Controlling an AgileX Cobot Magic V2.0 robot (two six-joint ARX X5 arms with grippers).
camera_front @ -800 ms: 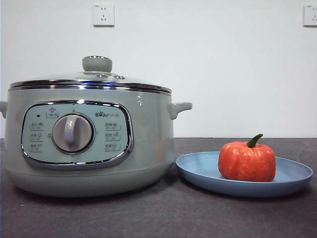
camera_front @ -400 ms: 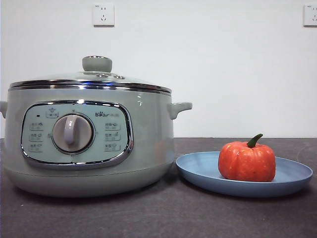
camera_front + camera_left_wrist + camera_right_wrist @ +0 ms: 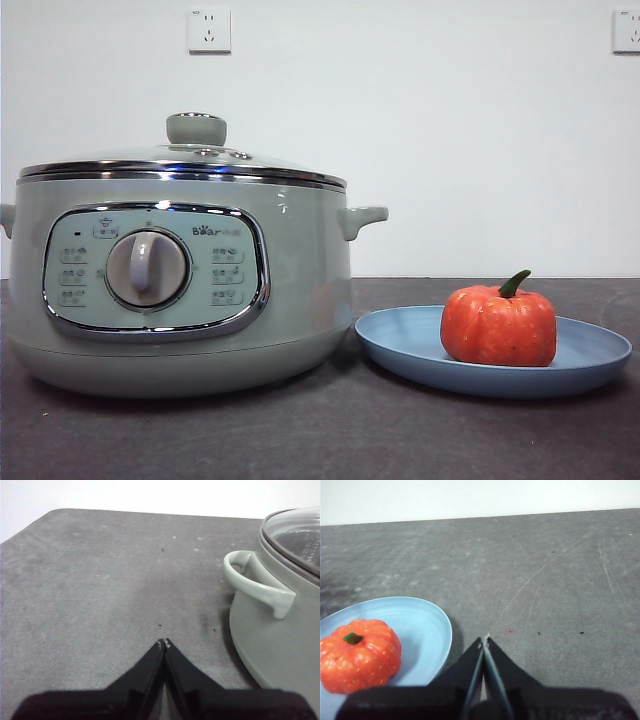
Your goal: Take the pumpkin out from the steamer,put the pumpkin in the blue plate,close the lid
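Pumpkin (image 3: 498, 322) sits on the plate (image 3: 400, 345), right of the steamer (image 3: 300, 300); lid (image 3: 195, 150) is on. Left gripper (image 3: 164, 643) and right gripper (image 3: 485, 640) hover pressed together, empty. Task looks done.

We are seeing a dark grey table (image 3: 330, 440) stretching across the foreground, its surface showing faint scratches and small specks in the wrist views. Behind it a plain white wall (image 3: 450, 150) is rising. Two white power sockets are sitting high on that wall, one (image 3: 209, 29) left of centre, another (image 3: 627, 30) at the right edge.
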